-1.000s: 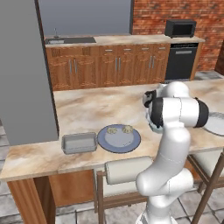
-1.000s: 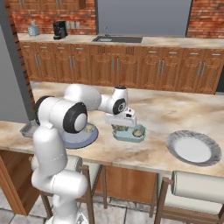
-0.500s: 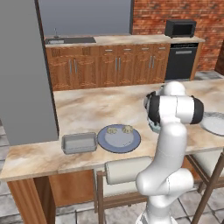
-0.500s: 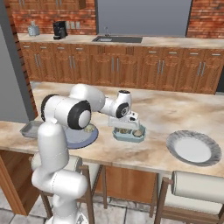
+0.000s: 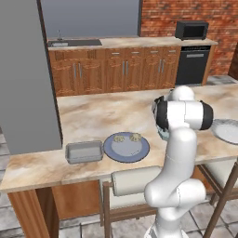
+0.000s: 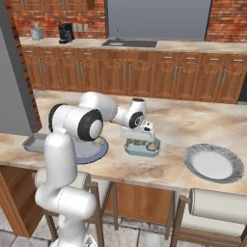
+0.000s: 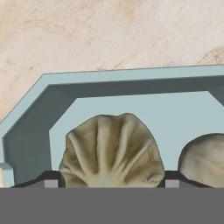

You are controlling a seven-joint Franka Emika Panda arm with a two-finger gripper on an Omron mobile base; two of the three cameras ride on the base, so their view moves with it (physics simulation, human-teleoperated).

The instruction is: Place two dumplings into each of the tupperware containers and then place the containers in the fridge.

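Observation:
My gripper (image 6: 140, 141) reaches down into the pale teal tupperware container (image 6: 143, 151) on the island counter. In the hand view the gripper (image 7: 109, 182) is shut on a creased beige dumpling (image 7: 111, 148), one fingertip on each side of it, just above the container's floor (image 7: 131, 109). A second dumpling (image 7: 204, 159) lies in the same container, to the right. Two more dumplings (image 5: 119, 138) (image 5: 135, 137) rest on the round blue-grey plate (image 5: 128, 151). The grey tupperware container (image 5: 83, 152) stands left of that plate with nothing in it. The fridge (image 5: 23, 74) rises at the left, its door shut.
A round white plate (image 6: 212, 164) lies at the right end of the counter. Stool backs (image 5: 132, 179) stand close under the near counter edge. At the back run wooden cabinets with a sink (image 5: 74, 43), a black microwave (image 5: 191, 30) and a black dishwasher (image 5: 191, 65).
The arm has swung a little to the right and lowered the gripper down to the dumpling in the teal container.

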